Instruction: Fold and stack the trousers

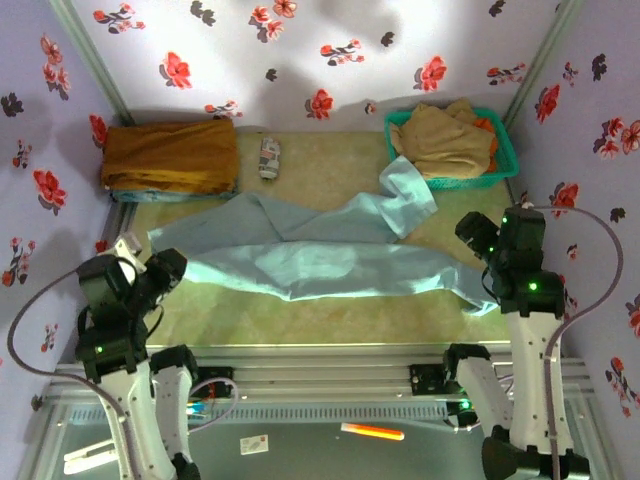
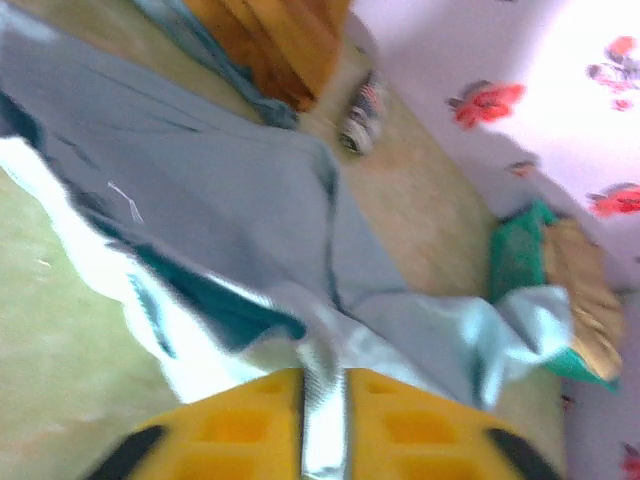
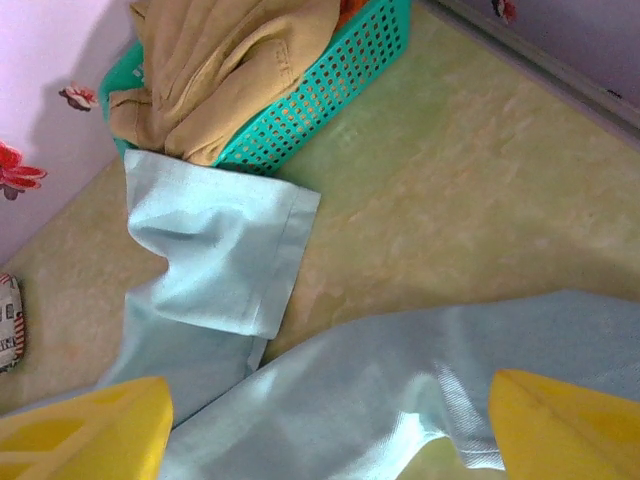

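Observation:
The pale aqua-blue trousers (image 1: 320,262) lie spread lengthwise across the table, with one leg end folded up towards the basket. My left gripper (image 1: 168,268) is at their left end. In the left wrist view its yellow fingers (image 2: 230,430) stand close together with a strip of the trousers (image 2: 230,190) pinched between them. My right gripper (image 1: 477,240) hangs over the right end. In the right wrist view its gripper (image 3: 325,420) is open wide, and the trousers (image 3: 400,390) lie loose below it, touched by neither finger.
A folded mustard-brown garment (image 1: 170,155) sits at the back left. A teal basket (image 1: 505,165) at the back right holds a tan garment (image 1: 440,135). A small patterned roll (image 1: 269,157) lies by the back wall. Flowered walls close in three sides.

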